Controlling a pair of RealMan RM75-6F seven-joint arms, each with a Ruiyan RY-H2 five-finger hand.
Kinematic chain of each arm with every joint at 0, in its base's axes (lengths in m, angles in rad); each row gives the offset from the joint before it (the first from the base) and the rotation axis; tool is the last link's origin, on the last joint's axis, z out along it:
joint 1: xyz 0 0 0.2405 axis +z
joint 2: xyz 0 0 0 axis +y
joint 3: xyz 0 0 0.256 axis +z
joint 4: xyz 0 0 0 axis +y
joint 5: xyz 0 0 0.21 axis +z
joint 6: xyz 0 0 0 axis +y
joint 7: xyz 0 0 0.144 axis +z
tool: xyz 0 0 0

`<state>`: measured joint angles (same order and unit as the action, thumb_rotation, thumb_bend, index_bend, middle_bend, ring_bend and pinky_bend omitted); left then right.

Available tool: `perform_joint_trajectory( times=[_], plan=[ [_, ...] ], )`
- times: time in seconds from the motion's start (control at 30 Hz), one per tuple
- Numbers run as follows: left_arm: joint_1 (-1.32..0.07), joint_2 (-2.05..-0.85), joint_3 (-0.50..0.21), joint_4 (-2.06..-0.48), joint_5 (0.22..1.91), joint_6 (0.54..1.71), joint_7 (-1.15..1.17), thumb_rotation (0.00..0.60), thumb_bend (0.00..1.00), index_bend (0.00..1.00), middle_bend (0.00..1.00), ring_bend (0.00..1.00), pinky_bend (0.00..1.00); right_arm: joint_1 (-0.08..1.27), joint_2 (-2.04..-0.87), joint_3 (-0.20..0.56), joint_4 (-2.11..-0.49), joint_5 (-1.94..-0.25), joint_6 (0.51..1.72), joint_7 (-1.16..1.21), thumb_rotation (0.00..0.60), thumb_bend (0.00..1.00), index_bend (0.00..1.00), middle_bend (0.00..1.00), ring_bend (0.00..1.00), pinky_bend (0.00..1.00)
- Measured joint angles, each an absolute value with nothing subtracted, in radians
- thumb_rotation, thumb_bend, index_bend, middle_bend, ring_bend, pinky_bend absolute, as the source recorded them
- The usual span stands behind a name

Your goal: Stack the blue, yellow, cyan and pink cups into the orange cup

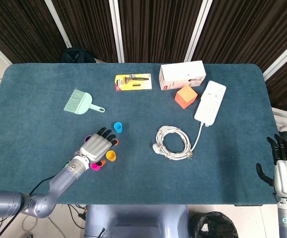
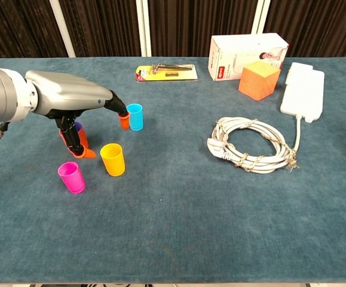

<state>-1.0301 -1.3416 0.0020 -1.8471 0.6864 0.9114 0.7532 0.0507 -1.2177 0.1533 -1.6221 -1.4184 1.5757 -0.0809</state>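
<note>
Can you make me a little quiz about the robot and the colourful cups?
1. True or false: the pink cup is already stacked inside another cup.
2. Which cup stands nearest the pink cup? A) the cyan cup B) the yellow cup C) they are equally near
3. Fill in: the left robot hand hovers over the cups, while the right robot hand is off past the table's ____ edge.

Key
1. False: it stands alone on the table.
2. B
3. right
</note>
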Motion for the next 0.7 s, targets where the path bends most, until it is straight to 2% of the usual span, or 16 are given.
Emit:
perform_joint_trajectory(
  times=[0.7],
  plan=[
    [-1.043,-1.420,0.032,-1.785,0.678,0.928,0.768,0.600,0.23,0.36,0.14,0.00,0.05,0.050,-1.220,0.164,-1.619,-1.401,1.573,-0.066,0.600,0.41,0.11,0.07,0.09,0.09]
  ],
)
